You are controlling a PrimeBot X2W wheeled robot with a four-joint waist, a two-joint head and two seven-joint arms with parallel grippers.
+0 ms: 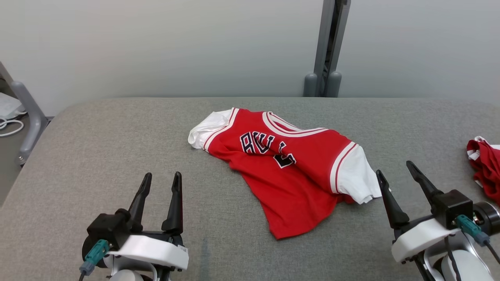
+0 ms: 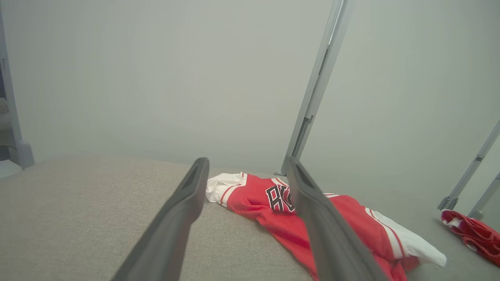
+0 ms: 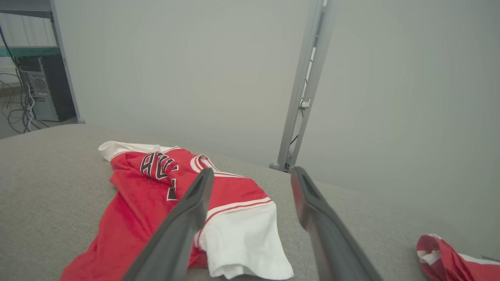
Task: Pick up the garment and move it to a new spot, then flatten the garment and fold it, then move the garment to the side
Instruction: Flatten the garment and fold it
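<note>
ok so shirt lies crumpled mid bench, ahead of me, between both arms. left tool spread wide, empty. right tool same, spread, nothing in it. shirt's long line runs far-left to near-right, hem toward me. right tool just beside near white sleeve, left tool well apart. I reckon right arm grabs first. other red cloth at right edge, ignoring it.

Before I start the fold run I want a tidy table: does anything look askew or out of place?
The red jersey lies skewed and rumpled on the table, lettering creased, hem bunched to a point. A second red garment sits crumpled far to the robot's right.
</note>
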